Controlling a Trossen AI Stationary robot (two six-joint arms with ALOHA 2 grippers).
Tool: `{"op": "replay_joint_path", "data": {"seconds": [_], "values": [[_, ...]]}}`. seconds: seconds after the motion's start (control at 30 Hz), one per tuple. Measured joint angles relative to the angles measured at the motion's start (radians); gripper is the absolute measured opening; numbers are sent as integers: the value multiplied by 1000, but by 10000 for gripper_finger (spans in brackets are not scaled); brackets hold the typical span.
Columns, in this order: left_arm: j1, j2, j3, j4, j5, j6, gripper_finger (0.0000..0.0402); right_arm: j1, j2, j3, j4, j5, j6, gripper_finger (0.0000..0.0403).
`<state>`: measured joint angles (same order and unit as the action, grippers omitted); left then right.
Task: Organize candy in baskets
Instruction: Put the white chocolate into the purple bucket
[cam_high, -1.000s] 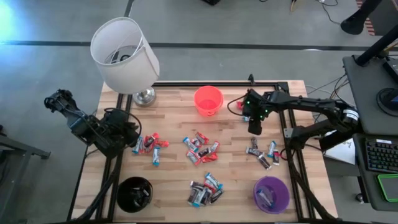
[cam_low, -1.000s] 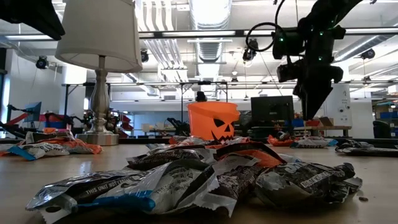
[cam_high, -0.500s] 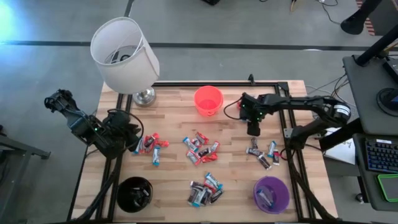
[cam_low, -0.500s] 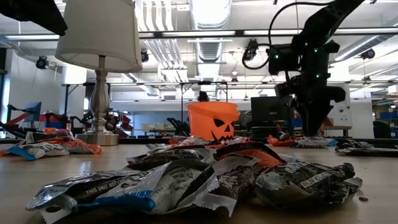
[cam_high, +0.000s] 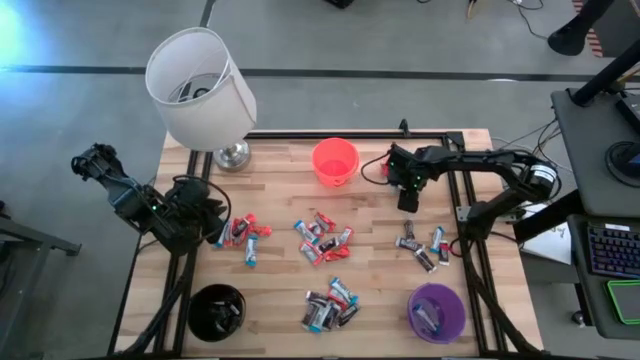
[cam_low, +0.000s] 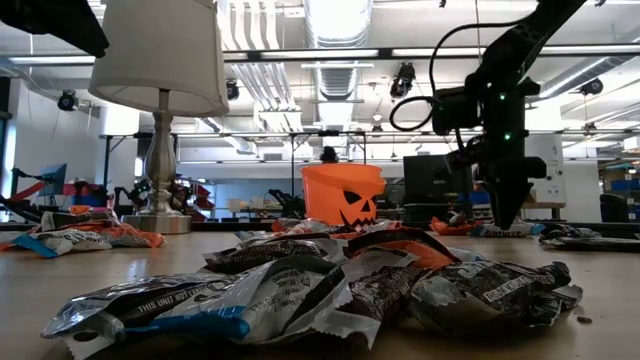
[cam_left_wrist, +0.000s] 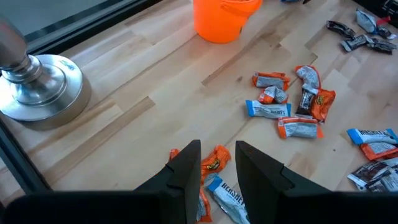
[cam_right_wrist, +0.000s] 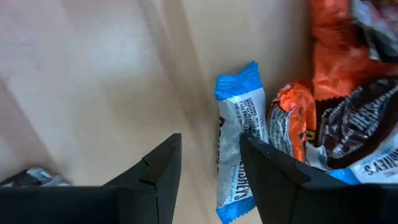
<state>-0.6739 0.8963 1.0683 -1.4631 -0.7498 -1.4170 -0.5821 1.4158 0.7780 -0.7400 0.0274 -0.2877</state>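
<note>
Wrapped candy lies in heaps on the wooden table: left (cam_high: 242, 233), middle (cam_high: 322, 237), near (cam_high: 330, 305) and right (cam_high: 425, 247). The orange basket (cam_high: 335, 160) stands at the far side, the black basket (cam_high: 216, 312) near left and the purple basket (cam_high: 436, 310) near right. My right gripper (cam_high: 407, 203) points down, low over the table right of the orange basket, open. A light blue candy (cam_right_wrist: 239, 143) lies flat between its fingers, close to one of them. My left gripper (cam_left_wrist: 217, 168) hangs open, well above the left heap (cam_left_wrist: 214, 160).
A lamp with a white shade (cam_high: 200, 90) and a silver foot (cam_left_wrist: 37, 84) stands at the far left corner. Orange and dark brown candies (cam_right_wrist: 323, 124) lie right beside the blue one. Bare wood (cam_high: 280, 190) shows between the heaps. Black frame rails (cam_high: 465, 215) run along the table's edges.
My right gripper has sunk toward the table beside the orange basket, still open and pointing down. The candy and the baskets have stayed where they were.
</note>
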Motion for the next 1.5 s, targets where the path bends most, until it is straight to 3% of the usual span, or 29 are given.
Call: {"op": "replay_joint_path", "data": {"seconds": [0.57, 0.93, 1.17, 1.37, 1.5], "values": [[0, 0, 0, 1, 0, 39, 81, -60, -21, 2, 21, -74, 54, 105], [0, 0, 0, 5, -1, 51, 81, -60, -9, -1, 16, -80, 78, 106], [0, 0, 0, 13, -1, 48, 81, -60, -14, -1, 11, -78, 93, 133], [0, 0, 0, 13, -2, 51, 81, -60, -15, -1, -4, 1, 60, 155], [0, 0, 0, 12, -4, 51, 81, -64, -1, -1, -2, -1, 42, 156]]}}
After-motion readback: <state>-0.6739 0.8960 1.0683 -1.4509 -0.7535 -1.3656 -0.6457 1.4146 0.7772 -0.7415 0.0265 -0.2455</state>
